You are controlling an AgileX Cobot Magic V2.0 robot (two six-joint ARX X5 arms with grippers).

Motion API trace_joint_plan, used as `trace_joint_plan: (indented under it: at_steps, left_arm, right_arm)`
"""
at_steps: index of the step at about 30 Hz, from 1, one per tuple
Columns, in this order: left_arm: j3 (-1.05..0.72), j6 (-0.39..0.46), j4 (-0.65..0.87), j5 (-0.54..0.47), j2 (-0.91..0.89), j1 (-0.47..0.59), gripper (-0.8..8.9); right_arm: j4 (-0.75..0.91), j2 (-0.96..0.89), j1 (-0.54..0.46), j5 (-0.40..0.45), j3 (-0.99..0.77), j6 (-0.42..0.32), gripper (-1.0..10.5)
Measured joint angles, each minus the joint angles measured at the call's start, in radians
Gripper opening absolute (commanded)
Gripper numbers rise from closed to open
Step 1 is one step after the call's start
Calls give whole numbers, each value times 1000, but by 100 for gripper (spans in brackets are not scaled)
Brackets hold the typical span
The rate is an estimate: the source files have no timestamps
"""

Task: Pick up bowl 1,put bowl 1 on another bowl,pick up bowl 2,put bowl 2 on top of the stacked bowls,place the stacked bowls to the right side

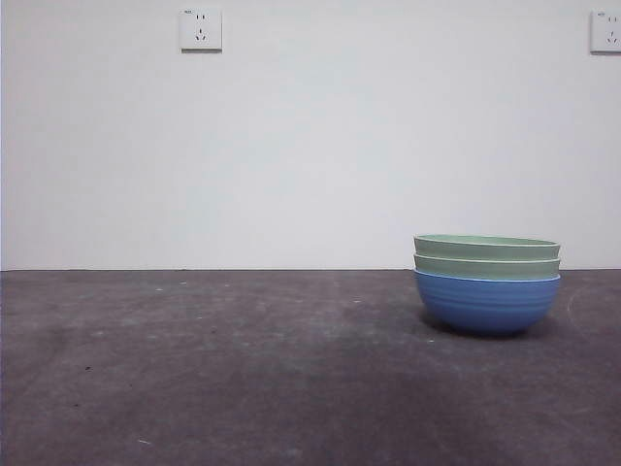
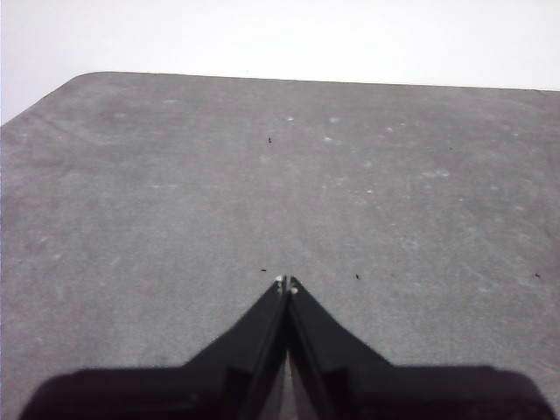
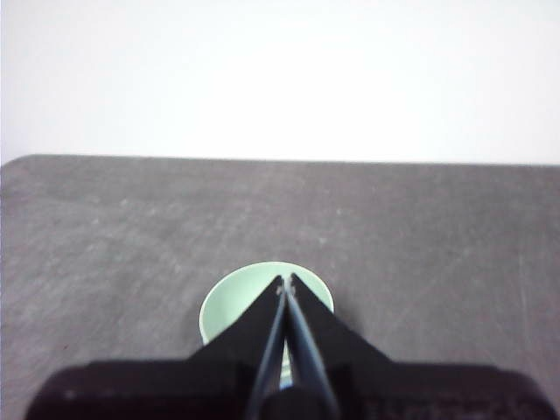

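**Stack placed on the right; task looks finished**

The stack [image 1: 486, 283] stands on the right part of the table [image 1: 213, 369]: a blue ribbed bowl with two pale green bowls nested inside, upright and even. The right gripper [image 3: 286, 282] is closed and empty, high above it. The left gripper [image 2: 286, 282] is closed over bare table. I judge no further move is needed.

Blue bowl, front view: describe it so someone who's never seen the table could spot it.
Start from the dark grey table under the white wall and look to its right side, below the right wall socket. One stack stands there, the stacked bowls. The blue bowl is the bottom one, ribbed outside, unlike the two pale green bowls nested in it.
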Motion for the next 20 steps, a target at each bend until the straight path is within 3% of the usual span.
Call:
trace_joint_plan:
  at_steps: [7, 13, 20]
  left_arm:
    - [0, 0, 0, 0, 0, 0, -3]
    - [0, 0, 0, 0, 0, 0, -3]
    - [0, 0, 0, 0, 0, 0, -3]
  right_arm:
    - [247, -198, 0, 0, -344, 22, 3]
    - [263, -313, 0, 77, -525, 66, 3]
    - [262, -354, 11, 79, -614, 130, 3]
